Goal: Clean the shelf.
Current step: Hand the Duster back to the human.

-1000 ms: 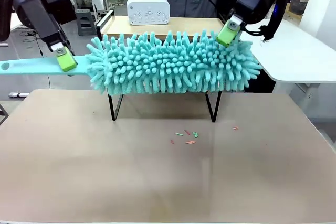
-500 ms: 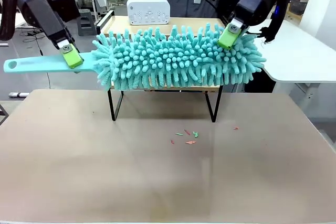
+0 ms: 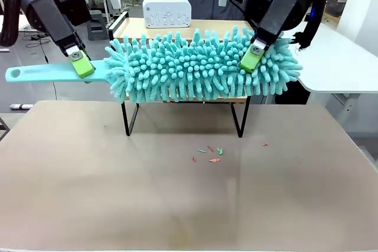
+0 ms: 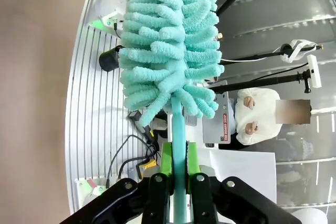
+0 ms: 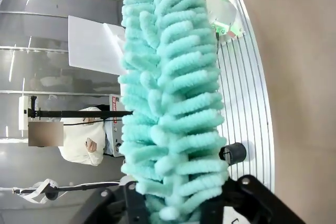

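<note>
Duster held at both ends over the shelf (image 3: 177, 28)

We've got L gripper (image 3: 82, 65) clamped on duster (image 3: 195, 66) handle, R gripper (image 3: 250, 58) pinched into its fluffy end; shelf sits just below/behind both.

Bright, even overhead light; front view sharp. Faint soft shadows under shelf (image 3: 184, 103) on desk (image 3: 177, 193). Wrist views wide-angle, edges bowed, background slightly soft. No glare.

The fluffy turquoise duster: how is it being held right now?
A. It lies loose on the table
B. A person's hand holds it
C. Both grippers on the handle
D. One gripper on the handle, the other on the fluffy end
D: the left gripper clamps the duster by its flat handle, while the right gripper is closed into the fluffy far end, above the shelf.
</note>
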{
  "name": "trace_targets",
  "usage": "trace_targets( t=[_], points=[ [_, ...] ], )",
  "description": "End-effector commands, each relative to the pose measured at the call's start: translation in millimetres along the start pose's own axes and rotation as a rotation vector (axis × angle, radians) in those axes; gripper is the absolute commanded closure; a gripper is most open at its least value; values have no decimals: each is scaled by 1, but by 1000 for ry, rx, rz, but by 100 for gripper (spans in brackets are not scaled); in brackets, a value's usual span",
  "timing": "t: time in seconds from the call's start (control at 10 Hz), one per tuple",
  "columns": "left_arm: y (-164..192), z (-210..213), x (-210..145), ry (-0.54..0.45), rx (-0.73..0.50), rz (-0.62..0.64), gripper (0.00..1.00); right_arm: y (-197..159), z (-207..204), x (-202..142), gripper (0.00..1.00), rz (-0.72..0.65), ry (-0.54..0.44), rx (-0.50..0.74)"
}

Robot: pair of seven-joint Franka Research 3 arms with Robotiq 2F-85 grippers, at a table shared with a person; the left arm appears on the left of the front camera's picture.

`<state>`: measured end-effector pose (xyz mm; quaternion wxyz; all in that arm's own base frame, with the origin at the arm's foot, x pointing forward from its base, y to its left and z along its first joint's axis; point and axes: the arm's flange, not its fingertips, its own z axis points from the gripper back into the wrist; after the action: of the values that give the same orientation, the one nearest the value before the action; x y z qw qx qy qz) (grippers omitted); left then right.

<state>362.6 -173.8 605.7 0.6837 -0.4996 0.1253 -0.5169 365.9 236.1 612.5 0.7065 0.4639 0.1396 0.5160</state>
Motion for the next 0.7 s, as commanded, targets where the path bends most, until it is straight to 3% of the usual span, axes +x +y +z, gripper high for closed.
trace_targets(
  t=[0.0,0.1,0.6],
  points=[
    [-4,-3,1,-12,-7,-13,88,1,-1,0,95,-8,13,-13],
    [-5,-4,1,-8,-6,-16,88,1,-2,-1,100,-6,9,-13],
    [-5,-6,1,-9,-9,-29,88,0,-2,-3,100,-10,9,-9]
  ],
)
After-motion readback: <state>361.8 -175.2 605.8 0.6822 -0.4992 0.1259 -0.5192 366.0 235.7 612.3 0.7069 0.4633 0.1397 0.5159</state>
